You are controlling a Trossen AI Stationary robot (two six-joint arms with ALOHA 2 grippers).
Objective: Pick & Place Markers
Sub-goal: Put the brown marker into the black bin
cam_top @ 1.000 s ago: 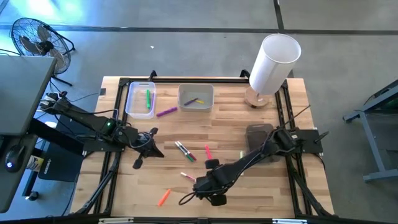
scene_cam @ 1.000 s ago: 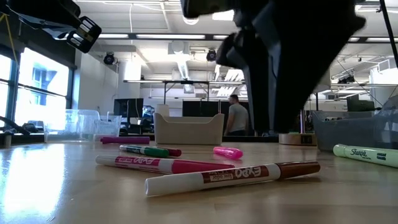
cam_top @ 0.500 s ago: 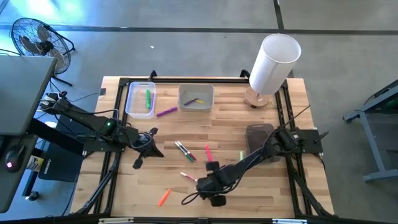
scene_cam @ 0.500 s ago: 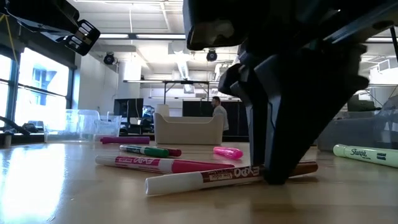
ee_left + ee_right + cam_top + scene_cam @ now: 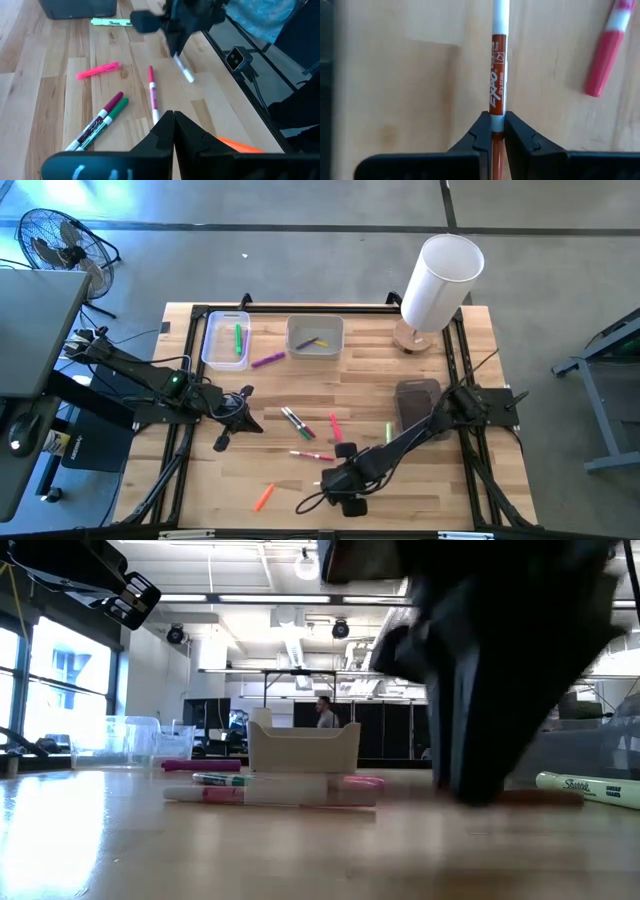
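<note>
Several markers lie on the wooden table: a maroon and a green pair (image 5: 293, 420), a pink highlighter (image 5: 334, 425), a pink marker (image 5: 312, 455), an orange one (image 5: 263, 498), a purple one (image 5: 267, 360) and a green highlighter (image 5: 388, 430). My right gripper (image 5: 335, 479) is low near the table's front edge, shut on a white marker with a brown cap (image 5: 498, 75). My left gripper (image 5: 245, 420) hovers shut at the left of the table, holding nothing. My right gripper pinches the white and brown marker between its two fingers (image 5: 485, 131) where the white barrel meets the brown cap (image 5: 497, 119). The fingers come from above. The white end (image 5: 187, 75) sticks out past them. Whether the marker is clear of the table I cannot tell.
A clear bin (image 5: 225, 355) with a green marker and a grey bin (image 5: 315, 325) with another marker stand at the far edge. A tall white cylinder (image 5: 440, 280) stands at the far right, a dark grey box (image 5: 418, 402) beside the right arm.
My right gripper has come down onto the white and brown marker, taken hold of it and shifted a little. The marker has moved with it, but the pink marker behind it is still partly hidden in the low view.
</note>
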